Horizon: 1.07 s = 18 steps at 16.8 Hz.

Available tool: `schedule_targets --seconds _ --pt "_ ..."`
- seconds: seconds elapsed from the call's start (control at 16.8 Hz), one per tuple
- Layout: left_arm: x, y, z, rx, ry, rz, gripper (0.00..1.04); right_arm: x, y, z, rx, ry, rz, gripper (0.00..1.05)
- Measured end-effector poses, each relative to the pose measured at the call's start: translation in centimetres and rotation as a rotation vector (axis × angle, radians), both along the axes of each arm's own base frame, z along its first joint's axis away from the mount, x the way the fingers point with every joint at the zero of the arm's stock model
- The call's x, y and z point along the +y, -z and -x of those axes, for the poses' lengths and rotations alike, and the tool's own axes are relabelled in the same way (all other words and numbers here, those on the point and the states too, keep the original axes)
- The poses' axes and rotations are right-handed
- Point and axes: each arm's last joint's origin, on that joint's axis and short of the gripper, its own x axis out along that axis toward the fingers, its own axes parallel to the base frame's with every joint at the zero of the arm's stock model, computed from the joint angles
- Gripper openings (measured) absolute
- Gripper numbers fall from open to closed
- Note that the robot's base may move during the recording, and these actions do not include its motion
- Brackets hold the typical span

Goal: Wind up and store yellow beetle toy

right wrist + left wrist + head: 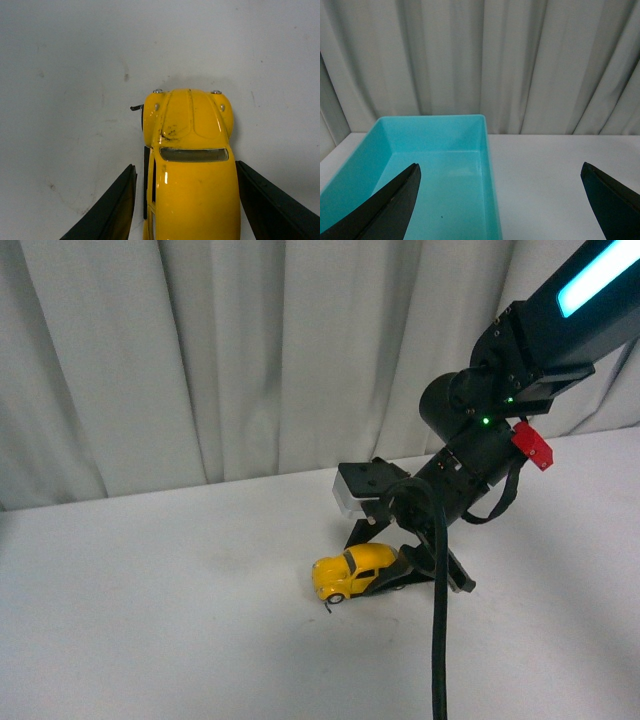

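One yellow beetle toy (350, 573) | on white table (150, 590), nose left | right gripper (185, 167) spread astride rear, gaps both sides | left gripper (500, 167) spread, facing teal bin (485, 150)

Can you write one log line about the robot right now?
right gripper: jaws open astride yellow beetle toy | left gripper: jaws open, empty, facing teal bin | toy not yet gripped

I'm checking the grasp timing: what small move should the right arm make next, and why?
Probably close the right pincer on the yellow beetle toy: its fingers flank both sides with gaps visible, so it isn't gripped yet.
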Motion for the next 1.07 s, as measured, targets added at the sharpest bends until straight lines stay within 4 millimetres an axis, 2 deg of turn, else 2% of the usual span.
schedule_targets --seconds 0.18,0.48,0.72,0.9,0.96,1.07 --pt "0.0 0.0 0.0 0.0 0.0 0.0 0.98 -0.1 0.1 0.1 0.015 0.017 0.0 0.42" --pt "0.0 0.0 0.0 0.0 0.0 0.0 0.98 -0.2 0.5 0.3 0.006 0.018 -0.003 0.42" --pt "0.0 0.0 0.0 0.0 0.0 0.0 0.98 -1.0 0.7 0.5 0.01 0.038 -0.008 0.42" --pt "0.0 0.0 0.0 0.0 0.0 0.0 0.98 -2.7 1.0 1.0 0.016 0.069 -0.01 0.42" --pt "0.0 0.0 0.0 0.0 0.0 0.0 0.98 -4.1 1.1 1.5 0.017 0.089 -0.009 0.42" --pt "0.0 0.0 0.0 0.0 0.0 0.0 0.98 -5.7 1.2 2.4 0.019 0.114 -0.009 0.42"
